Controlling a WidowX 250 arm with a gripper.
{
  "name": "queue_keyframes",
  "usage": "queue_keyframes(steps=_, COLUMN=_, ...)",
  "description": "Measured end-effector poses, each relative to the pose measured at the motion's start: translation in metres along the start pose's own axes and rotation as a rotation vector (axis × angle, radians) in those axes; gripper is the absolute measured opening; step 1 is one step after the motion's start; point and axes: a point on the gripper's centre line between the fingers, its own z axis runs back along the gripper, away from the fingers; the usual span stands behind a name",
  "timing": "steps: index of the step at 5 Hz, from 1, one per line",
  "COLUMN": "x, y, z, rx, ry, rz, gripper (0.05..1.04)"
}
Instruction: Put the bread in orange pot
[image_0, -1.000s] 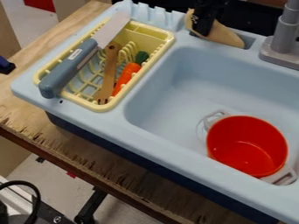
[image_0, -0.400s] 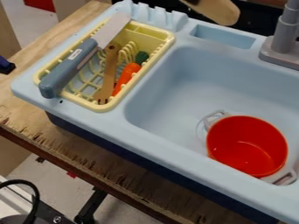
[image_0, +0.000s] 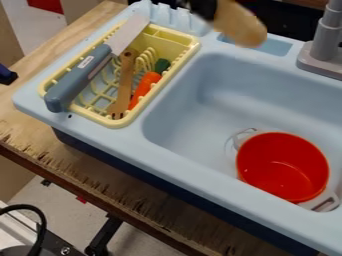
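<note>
- Bread (image_0: 240, 27) and black gripper (image_0: 205, 9) have shifted since the last frame: both sit lower in the view now, the loaf tipped more steeply. Before that, the loaf was down at the recess (image_0: 275, 46) behind the sink (image_0: 200, 125); now it's aloft.
- Progress, left to right: pincer at the top edge, closed on the bread's upper end, as far as I can judge from the loaf hanging off it. Pick-up looks done. Bread hangs over the back rim, partly hiding the recess. Orange-red pot (image_0: 284, 145) stands upright in the sink's near right part, bread not in it. Carry, lowering and release are left.
- Far left of the sink unit: big toy knife (image_0: 83, 72) lying along the left side of the yellow basket (image_0: 192, 42), handle toward me.
- Inside the basket: wooden spatula (image_0: 125, 80), then a carrot (image_0: 145, 86) just right of it. Neither needs touching.
- Right: grey tap (image_0: 324, 52) on the back rim. I'd want my path left of it.
- Hazards, my reading: pot wall and its pale handles could catch a low loaf. I'd stay high, centre over the mouth, then lower.
</note>
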Motion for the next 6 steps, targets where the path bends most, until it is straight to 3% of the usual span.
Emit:
queue_keyframes(steps=1, x=-0.023, y=0.018, z=-0.005, rx=0.043, ry=0.091, rz=-0.056, gripper=0.455)
queue_keyframes(steps=4, x=-0.107, y=0.048, z=-0.015, rx=0.108, ry=0.353, rz=0.02, gripper=0.455)
queue_keyframes(steps=5, x=-0.125, y=0.05, z=-0.014, rx=0.11, ry=0.385, rz=0.029, gripper=0.455)
queue_keyframes(steps=6, x=-0.139, y=0.054, z=-0.028, rx=0.12, ry=0.393, rz=0.011, gripper=0.455)
